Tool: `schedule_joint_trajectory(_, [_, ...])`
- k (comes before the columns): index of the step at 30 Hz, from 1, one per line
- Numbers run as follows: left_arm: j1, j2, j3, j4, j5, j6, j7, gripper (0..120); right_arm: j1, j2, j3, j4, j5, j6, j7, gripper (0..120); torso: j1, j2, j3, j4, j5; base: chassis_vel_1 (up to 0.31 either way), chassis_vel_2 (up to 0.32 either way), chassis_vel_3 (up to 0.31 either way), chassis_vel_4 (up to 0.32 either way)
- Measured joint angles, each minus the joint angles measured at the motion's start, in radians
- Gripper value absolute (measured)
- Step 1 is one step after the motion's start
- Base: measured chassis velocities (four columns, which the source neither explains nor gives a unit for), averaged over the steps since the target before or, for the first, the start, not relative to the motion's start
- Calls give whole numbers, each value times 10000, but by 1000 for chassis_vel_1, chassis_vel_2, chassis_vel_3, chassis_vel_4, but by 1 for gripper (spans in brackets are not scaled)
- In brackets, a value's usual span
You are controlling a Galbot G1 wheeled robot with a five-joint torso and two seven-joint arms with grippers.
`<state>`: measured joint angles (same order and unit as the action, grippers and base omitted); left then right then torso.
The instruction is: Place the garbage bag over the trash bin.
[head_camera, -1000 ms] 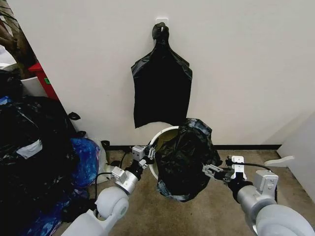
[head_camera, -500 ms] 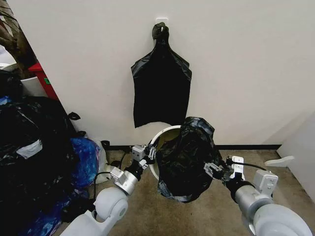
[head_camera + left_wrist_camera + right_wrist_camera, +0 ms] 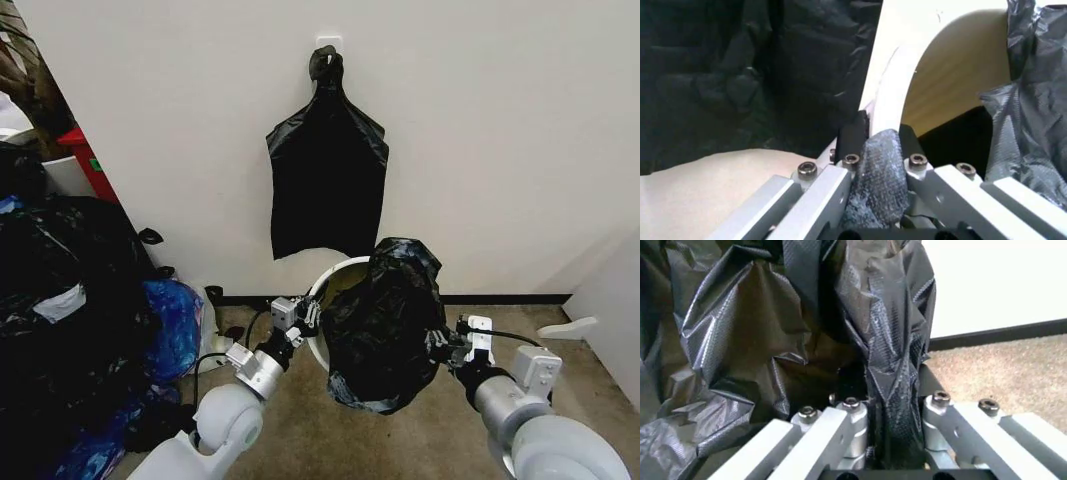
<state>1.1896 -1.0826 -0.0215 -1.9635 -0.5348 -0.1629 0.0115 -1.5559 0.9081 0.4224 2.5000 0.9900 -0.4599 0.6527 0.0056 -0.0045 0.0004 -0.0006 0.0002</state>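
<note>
Landmark: the trash bin (image 3: 322, 300), a round white bucket held off the carpet and tilted, its mouth turned toward the wall and the robot's left.

To the left of the trash bin, a heap of stuffed black and blue bags (image 3: 90, 310) lies against the wall, with a red box (image 3: 90, 160) behind it.

At the trash bin's left rim, the left gripper (image 3: 303, 316) is clamped: the left wrist view shows its fingers (image 3: 852, 137) closed across the white rim with a strip of black film pinched between them.

Above the trash bin, a flat bunch of black bags (image 3: 328, 180) hangs on the wall from a knot at its top.

Over the trash bin's right and front side, the garbage bag (image 3: 385, 325) is draped, crinkled and glossy, covering most of the bucket and hanging below it. The left part of the rim is uncovered.

At the right of the trash bin, the right gripper (image 3: 440, 345) is pressed into the bag's side. The right wrist view shows its fingers (image 3: 852, 427) closed on a vertical fold of the garbage bag.
</note>
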Motion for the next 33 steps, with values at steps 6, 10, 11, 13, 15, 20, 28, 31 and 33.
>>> schedule_joint_trajectory(6, [-51,-1,75,5,-26,11,-13,3,-52,-3,115,0,-118,75,-23,5,0,0,0,0,0,0,0,0,0])
schedule_joint_trajectory(10, [-48,58,93,-91,-26,81,-91,12,-68,-30,302,-158,-52,147,37,4,0,0,0,0,0,0,0,0,0])
schedule_joint_trajectory(11, [-52,75,81,-107,-27,87,-118,18,-20,-31,358,-242,8,198,119,4,0,0,0,-1,1,0,0,0,0])
schedule_joint_trajectory(13, [-55,80,75,-132,-31,88,-141,22,19,-30,382,-313,39,219,186,4,0,0,0,0,2,0,0,0,0])
schedule_joint_trajectory(15, [-57,98,60,-195,-36,99,-235,30,85,-6,414,-441,30,273,218,4,0,0,0,1,-2,0,0,0,0])
schedule_joint_trajectory(20, [42,232,-106,-450,-44,181,-545,51,181,120,404,-867,-530,589,134,4,0,0,0,0,-1,0,0,0,0])
schedule_joint_trajectory(28, [128,732,46,-1540,-1599,1122,-623,80,82,485,249,-1338,-2727,1333,-456,4,0,0,0,-1,1,0,0,0,0])
schedule_joint_trajectory(31, [73,870,247,-1887,-2320,1750,-390,90,41,514,230,-1432,-3298,1607,-840,4,0,0,0,1,1,0,0,0,0])
schedule_joint_trajectory(33, [-84,900,401,-1888,-2725,2167,-174,96,-18,500,227,-1518,-4034,1958,-1308,4,0,-1,0,0,-1,0,0,0,0])
